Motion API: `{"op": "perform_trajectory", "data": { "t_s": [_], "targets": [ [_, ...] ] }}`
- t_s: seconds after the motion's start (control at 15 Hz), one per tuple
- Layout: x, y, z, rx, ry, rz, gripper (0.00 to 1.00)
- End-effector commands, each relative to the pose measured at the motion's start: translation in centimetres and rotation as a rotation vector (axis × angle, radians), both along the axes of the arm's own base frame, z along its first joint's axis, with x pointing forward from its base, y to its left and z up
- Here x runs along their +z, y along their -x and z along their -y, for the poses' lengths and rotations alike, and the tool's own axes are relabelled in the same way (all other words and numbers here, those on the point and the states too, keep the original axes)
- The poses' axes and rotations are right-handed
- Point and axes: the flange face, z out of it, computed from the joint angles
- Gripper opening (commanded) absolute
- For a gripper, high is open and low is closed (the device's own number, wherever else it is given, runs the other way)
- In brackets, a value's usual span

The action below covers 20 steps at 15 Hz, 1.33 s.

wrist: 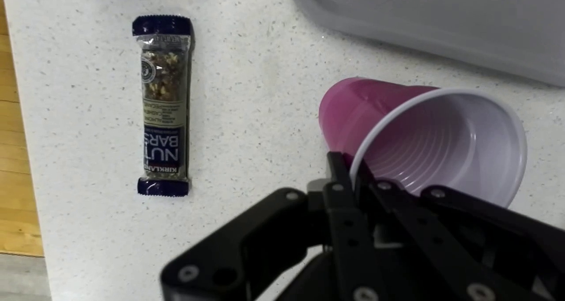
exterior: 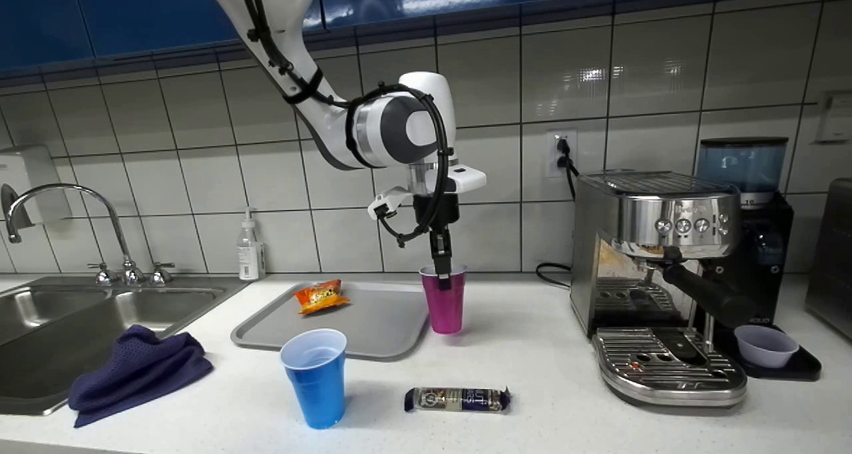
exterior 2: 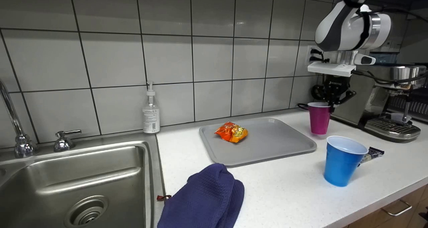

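Note:
A magenta cup (exterior: 446, 314) with a pale inside stands upright beside the right end of the grey tray (exterior: 373, 337). My gripper (exterior: 443, 282) comes down from above at its rim. In the wrist view, the gripper (wrist: 348, 165) is shut on the wall of the cup (wrist: 371, 104), one finger outside and one inside. The rim runs between the two black fingers (wrist: 339, 171). The inner fingertip is partly hidden by the rim. Whether the base of the cup (exterior 2: 319, 122) touches the counter, I cannot tell.
Toward the front are a blue cup (exterior: 316, 391) and a wrapped nut bar (exterior: 458, 399). An orange snack packet (exterior: 321, 297) lies on the tray. An espresso machine (exterior: 655, 221) is at right; a purple towel (exterior: 143, 371), soap bottle (exterior: 250, 251) and sink (exterior 2: 83, 188) are at left.

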Motion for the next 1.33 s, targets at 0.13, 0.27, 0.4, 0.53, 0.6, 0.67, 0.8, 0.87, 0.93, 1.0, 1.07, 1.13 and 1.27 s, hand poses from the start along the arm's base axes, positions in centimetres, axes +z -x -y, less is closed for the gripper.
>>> {"op": "perform_trajectory", "data": {
  "t_s": [0.13, 0.27, 0.4, 0.53, 0.6, 0.67, 0.8, 0.87, 0.93, 1.0, 1.07, 1.13, 1.27],
  "targets": [
    [-0.7, 0.1, -0.2, -0.042, -0.015, 0.027, 0.01],
    [-1.2, 0.1, -0.1, -0.056, -0.013, 0.036, 0.01],
    [-1.5, 0.3, 0.0, -0.060, -0.011, 0.039, 0.01],
    [-1.8, 0.4, 0.2, -0.061, -0.013, 0.040, 0.01],
    [-2.0, 0.5, 0.2, -0.063, -0.013, 0.039, 0.01],
    [-2.1, 0.6, 0.2, -0.066, -0.016, 0.037, 0.01],
    [-2.2, 0.7, 0.3, -0.072, -0.019, 0.032, 0.04],
    [-2.1, 0.8, 0.3, -0.070, -0.021, 0.031, 0.30],
    [-2.1, 0.9, 0.4, -0.068, -0.023, 0.028, 0.31],
    [-1.9, 0.9, 0.4, -0.068, -0.021, 0.028, 0.38],
    [-1.7, 1.0, 0.4, -0.067, -0.021, 0.029, 0.44],
    [-1.3, 1.0, 0.3, -0.063, -0.021, 0.031, 0.53],
    [-0.5, 1.0, 0.1, -0.050, -0.022, 0.041, 0.66]
  ]
}}
